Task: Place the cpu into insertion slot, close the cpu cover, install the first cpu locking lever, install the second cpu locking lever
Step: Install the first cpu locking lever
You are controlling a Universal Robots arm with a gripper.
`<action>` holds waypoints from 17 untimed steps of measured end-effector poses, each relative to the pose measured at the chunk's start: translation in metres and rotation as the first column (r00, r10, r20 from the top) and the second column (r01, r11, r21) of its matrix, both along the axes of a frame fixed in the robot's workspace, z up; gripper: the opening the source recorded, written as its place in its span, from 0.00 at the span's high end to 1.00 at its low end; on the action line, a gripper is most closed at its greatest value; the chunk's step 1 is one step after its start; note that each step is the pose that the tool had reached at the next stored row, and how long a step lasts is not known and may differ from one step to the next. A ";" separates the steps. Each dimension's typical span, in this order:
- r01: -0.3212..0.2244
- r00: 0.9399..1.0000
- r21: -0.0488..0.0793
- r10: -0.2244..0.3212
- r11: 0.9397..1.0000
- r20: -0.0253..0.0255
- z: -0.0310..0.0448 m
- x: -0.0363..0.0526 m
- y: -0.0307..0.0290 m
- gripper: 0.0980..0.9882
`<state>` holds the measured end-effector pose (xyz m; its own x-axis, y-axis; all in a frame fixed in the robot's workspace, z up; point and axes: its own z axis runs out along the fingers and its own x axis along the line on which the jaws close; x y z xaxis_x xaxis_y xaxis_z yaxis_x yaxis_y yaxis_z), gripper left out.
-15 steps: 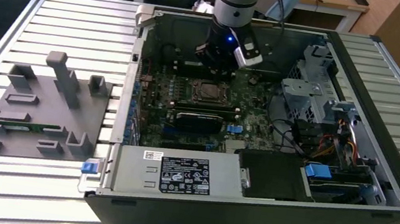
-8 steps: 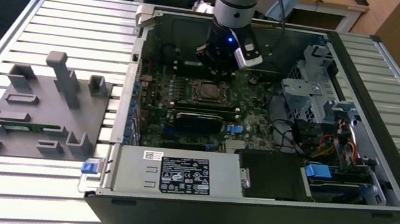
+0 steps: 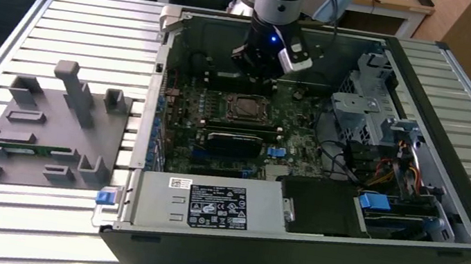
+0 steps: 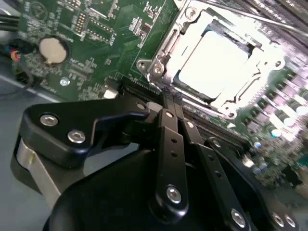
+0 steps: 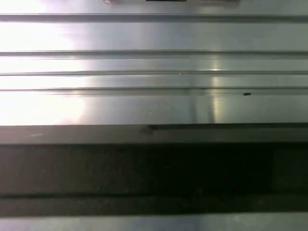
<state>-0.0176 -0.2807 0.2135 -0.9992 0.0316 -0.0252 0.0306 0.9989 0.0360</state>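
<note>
In the second wrist view the cpu (image 4: 216, 57) lies in the insertion slot (image 4: 226, 108) with its pale face up, and the silver cpu cover (image 4: 190, 36) frames it. A thin metal lever rod (image 4: 260, 19) runs along one side of the socket. My gripper (image 4: 168, 98) is shut with nothing between its black fingers (image 4: 166, 139), its tips just off the socket's edge, over the green motherboard (image 4: 96, 29). In the exterior view the gripper (image 3: 257, 79) hangs inside the open computer case, close behind the insertion slot (image 3: 244, 107).
The open computer case (image 3: 291, 259) lies on a slatted metal table (image 3: 92, 26), with a power-supply box (image 3: 210, 205) at its front and drive cages (image 3: 377, 118) with cables at the exterior view's right. A grey fixture block (image 3: 54, 126) stands at the exterior view's left. A coin cell (image 4: 52, 49) sits on the board.
</note>
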 end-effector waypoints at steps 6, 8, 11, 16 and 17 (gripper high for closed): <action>0.000 1.000 0.000 0.000 1.000 0.000 0.0021 0.0000 -0.0015 0.99; 0.000 1.000 0.000 0.000 1.000 0.000 0.0021 0.0000 -0.0021 0.99; 0.000 1.000 0.000 0.000 1.000 0.000 0.0021 0.0000 -0.0035 0.99; 0.000 1.000 0.000 0.000 1.000 0.000 0.0021 0.0000 -0.0046 0.99; 0.000 1.000 0.000 0.000 1.000 0.000 0.0021 0.0000 -0.0049 0.99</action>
